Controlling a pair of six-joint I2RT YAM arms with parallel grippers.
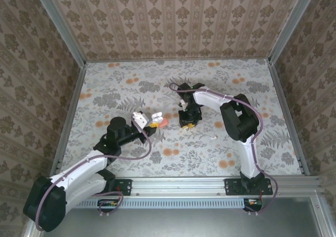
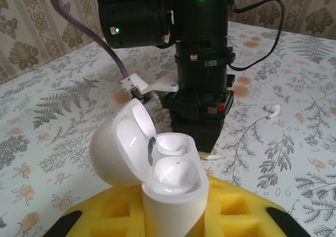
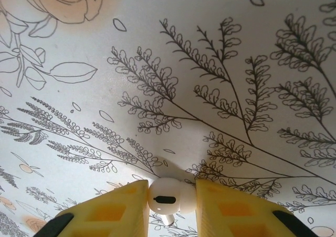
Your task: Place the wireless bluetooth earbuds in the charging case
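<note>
Left gripper (image 2: pixel 173 216) jaws clamp the open white case (image 2: pixel 163 168), cups look empty | right gripper (image 3: pixel 170 208) jaws pinch a white earbud (image 3: pixel 166 196) by its head, low at the surface (image 3: pixel 210 63) | second earbud (image 2: pixel 271 110) lies loose nearby | earbud likely light, hard, slick: squeeze gently across the bulb, stem free.

Left arm (image 1: pixel 79 176): low, stretched from the near-left corner toward the middle of the surface (image 1: pixel 220 84). Left tool (image 1: pixel 152 121) clamped on an open case (image 2: pixel 168 168), case upright.

Right arm (image 1: pixel 241 124): elbow raised, forearm folded back toward centre, wrist pointing straight down. Right tool (image 3: pixel 172 203) down at the surface, fingers (image 3: pixel 110 210) touching an earbud (image 3: pixel 169 196) on both sides.
</note>
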